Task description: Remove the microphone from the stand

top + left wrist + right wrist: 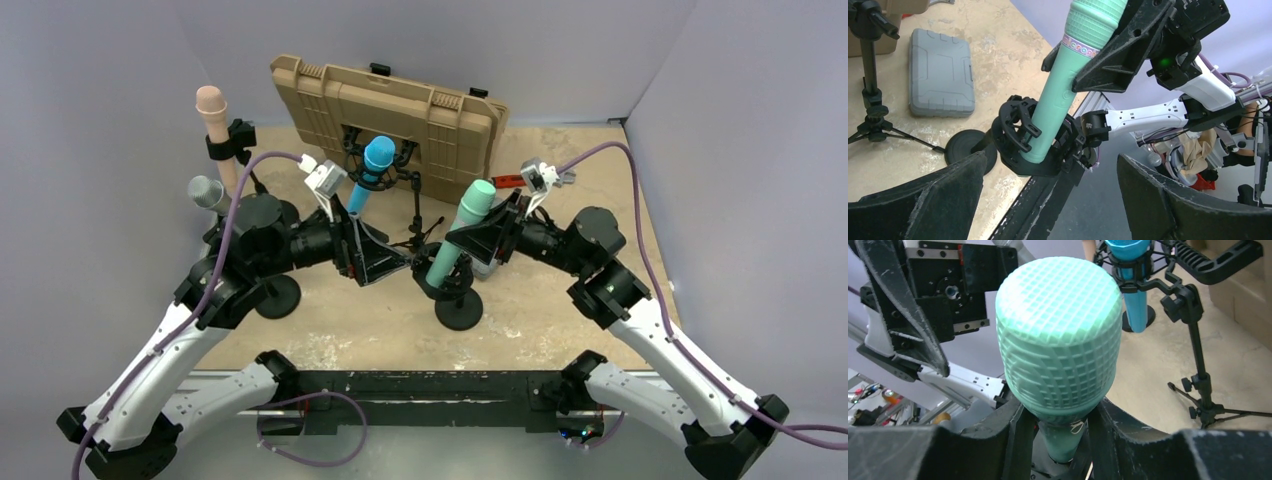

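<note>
- Looking from above, we find the mint-green microphone [443, 262] near the table's middle, tilted, with its head leaning toward 1 o'clock.
- Its lower end sits inside the black cradle [1018, 132] of the stand [459, 310], whose round base rests on the table at 6 o'clock of the microphone.
- We see the right gripper [1063, 427] pinching the microphone just under its ribbed head, one finger on each side of the neck.
- From the left wrist we see that grip as a black finger crossing the microphone's upper body.
- The left gripper [1051, 159] is spread wide. The cradle lies ahead of the gap between its fingers [923, 200], and we cannot tell whether either finger touches it.
- From above, this gripper sits just beside the cradle, at its 9 o'clock.
- A blue microphone [377, 158] on a tripod [1200, 377] stands at 11 o'clock of the green one, in front of a tan case [400, 105] standing on edge at 12 o'clock by the back wall.
- We see a peach microphone [212, 108] upright at 10 o'clock and a grey microphone [205, 190] at 9 o'clock, beyond the left arm.
- A small grey case [940, 72] lies flat on the table, at 11 o'clock of the stand's base in the left wrist view.
</note>
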`<control>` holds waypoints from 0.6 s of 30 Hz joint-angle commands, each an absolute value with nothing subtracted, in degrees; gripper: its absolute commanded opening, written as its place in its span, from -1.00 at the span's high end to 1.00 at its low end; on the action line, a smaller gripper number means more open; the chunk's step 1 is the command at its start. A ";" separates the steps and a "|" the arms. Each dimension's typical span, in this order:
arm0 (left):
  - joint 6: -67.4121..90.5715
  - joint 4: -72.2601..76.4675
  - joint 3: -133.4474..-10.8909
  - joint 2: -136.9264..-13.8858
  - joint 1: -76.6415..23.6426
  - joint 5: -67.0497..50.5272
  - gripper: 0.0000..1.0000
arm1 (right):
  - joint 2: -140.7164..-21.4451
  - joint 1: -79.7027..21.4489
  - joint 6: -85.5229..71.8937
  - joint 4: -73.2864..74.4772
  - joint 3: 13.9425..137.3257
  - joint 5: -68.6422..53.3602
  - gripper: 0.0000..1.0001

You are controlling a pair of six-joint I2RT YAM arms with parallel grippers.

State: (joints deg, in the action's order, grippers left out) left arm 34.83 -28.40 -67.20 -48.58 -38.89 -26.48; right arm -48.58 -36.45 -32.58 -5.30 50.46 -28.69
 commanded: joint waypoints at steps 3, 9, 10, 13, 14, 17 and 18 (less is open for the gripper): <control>33.40 -28.00 -67.63 -47.46 -39.59 -24.89 -1.00 | -47.19 -36.79 -29.67 -5.89 56.03 -23.95 0.48; 33.49 -28.67 -67.60 -47.03 -39.90 -24.60 -1.00 | -48.82 -36.74 -26.11 -1.08 63.34 -18.78 0.66; 33.49 -28.80 -67.61 -46.82 -39.95 -24.33 -1.00 | -48.97 -36.76 -25.62 -0.61 64.30 -17.98 0.70; 33.53 -29.55 -67.68 -46.48 -40.04 -23.77 -1.00 | -48.98 -36.67 -23.97 0.46 67.13 -15.77 0.78; 33.51 -29.82 -67.76 -46.32 -40.06 -23.66 -1.00 | -48.85 -36.70 -23.11 1.55 68.22 -14.76 0.81; 33.49 -30.57 -67.77 -46.03 -40.09 -23.22 -1.00 | -47.81 -36.74 -20.17 3.76 71.13 -10.03 0.88; 33.43 -30.78 -67.78 -45.93 -40.08 -23.00 -1.00 | -47.20 -36.74 -19.22 4.83 71.88 -7.17 0.93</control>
State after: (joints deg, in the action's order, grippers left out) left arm 34.76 -30.33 -67.20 -46.70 -39.81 -24.21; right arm -48.99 -36.49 -24.36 2.20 67.13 -16.27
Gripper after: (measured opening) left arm 0.998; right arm 0.365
